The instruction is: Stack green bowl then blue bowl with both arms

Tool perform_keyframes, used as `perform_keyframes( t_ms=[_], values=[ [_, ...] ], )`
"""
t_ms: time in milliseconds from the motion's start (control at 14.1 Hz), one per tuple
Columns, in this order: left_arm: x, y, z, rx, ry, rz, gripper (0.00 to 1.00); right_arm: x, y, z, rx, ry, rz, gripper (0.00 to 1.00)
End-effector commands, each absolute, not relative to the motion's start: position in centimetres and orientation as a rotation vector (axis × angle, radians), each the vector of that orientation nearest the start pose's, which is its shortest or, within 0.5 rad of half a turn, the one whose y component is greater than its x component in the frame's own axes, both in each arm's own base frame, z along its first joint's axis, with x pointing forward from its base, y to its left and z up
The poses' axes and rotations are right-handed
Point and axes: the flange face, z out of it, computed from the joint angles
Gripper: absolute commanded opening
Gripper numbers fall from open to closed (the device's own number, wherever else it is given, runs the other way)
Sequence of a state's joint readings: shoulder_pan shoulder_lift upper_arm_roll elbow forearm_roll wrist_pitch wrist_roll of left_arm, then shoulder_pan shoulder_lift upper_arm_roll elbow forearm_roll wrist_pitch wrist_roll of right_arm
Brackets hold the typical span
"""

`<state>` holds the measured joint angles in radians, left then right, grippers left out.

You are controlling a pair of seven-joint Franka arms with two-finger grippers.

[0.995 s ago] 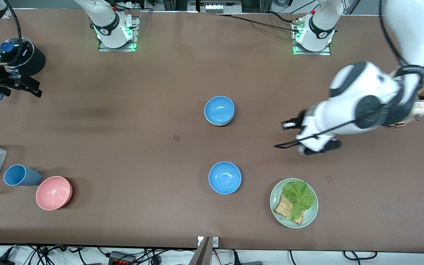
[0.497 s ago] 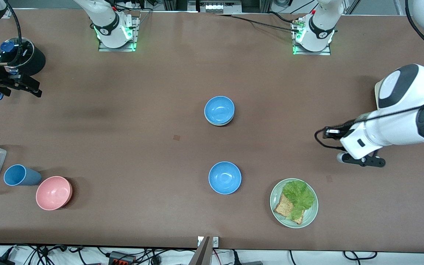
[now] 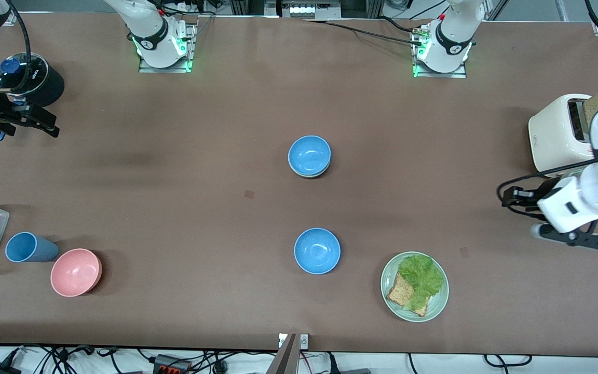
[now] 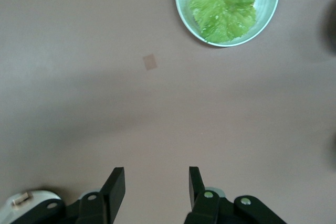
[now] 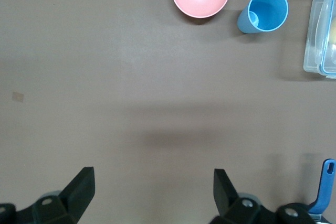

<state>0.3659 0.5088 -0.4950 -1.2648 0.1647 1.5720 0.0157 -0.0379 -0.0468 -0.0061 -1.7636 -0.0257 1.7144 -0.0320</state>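
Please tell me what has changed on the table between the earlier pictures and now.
Only the left arm moved. The left gripper, open and empty, swung away from the stacked blue bowl toward its own end of the table, uncovering the toaster. Nothing was gripped or released. The stack with the green bowl beneath, the second blue bowl, the plate and the right gripper stayed put.

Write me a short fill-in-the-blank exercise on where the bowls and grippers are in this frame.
1. The blue bowl at the table's middle sits inside a ____ bowl.
2. The plate carries lettuce and ____.
3. The left gripper hangs over bare table with its fingers ____.
4. Beside the pink bowl lies a blue ____.

Missing words: green; toast; open; cup
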Motion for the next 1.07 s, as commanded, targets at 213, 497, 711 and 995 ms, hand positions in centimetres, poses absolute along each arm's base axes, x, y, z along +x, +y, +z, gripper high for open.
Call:
perform_keyframes(
  t_ms=[213,497,711,995],
  values=[
    [64.8,6.1,51.2,-3.153,-0.123,0.228,1.00,54.3,-2.5,57.9,-3.173,0.001,0.007,1.00],
    [63.6,6.5,54.7,-3.159,-0.135,0.171,1.00,54.3,-2.5,58.0,-3.174,0.001,0.004,1.00],
    [61.9,6.1,57.3,-3.162,-0.141,0.184,1.00,54.3,-2.5,57.9,-3.173,0.001,0.007,1.00],
    [62.3,5.0,56.6,-3.191,-0.142,0.196,1.00,54.4,-2.5,57.9,-3.174,0.001,0.004,1.00]
  ],
)
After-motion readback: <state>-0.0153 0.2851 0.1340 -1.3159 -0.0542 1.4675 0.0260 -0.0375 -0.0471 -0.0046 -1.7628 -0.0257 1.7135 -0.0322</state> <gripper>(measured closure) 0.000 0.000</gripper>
